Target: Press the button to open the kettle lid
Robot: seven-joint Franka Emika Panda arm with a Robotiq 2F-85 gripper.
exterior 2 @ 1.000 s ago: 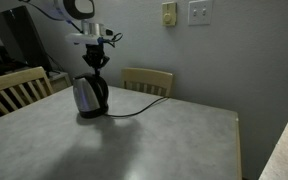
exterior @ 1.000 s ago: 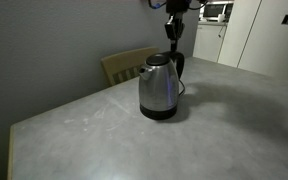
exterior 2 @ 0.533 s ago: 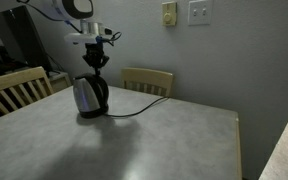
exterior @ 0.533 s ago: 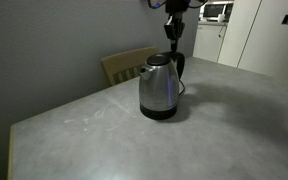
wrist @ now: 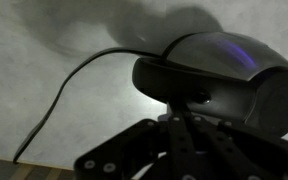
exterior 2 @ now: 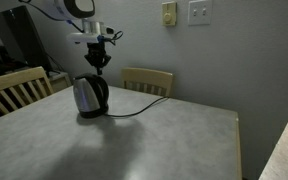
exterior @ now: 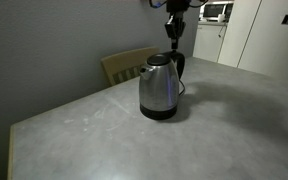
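Note:
The steel kettle [exterior: 158, 92] stands upright on its black base on the grey table; it shows in both exterior views [exterior 2: 90, 96]. Its lid [exterior: 159, 60] sits down on the neck. My gripper [exterior: 173, 40] hangs shut, fingers pointing down, just above the top of the black handle [exterior: 179, 66], and it shows again in an exterior view [exterior 2: 100, 63]. In the wrist view the shut fingers [wrist: 184, 128] are right over the dark handle top [wrist: 184, 80], where a small button [wrist: 199, 97] shows. The shiny kettle body [wrist: 246, 55] lies beyond.
The kettle's black cord [exterior 2: 134, 110] runs across the table [exterior: 214, 130] toward the wall and shows in the wrist view [wrist: 64, 90]. Wooden chairs [exterior: 124, 65] [exterior 2: 147, 80] [exterior 2: 14, 88] stand at the table's edges. A wall is close behind.

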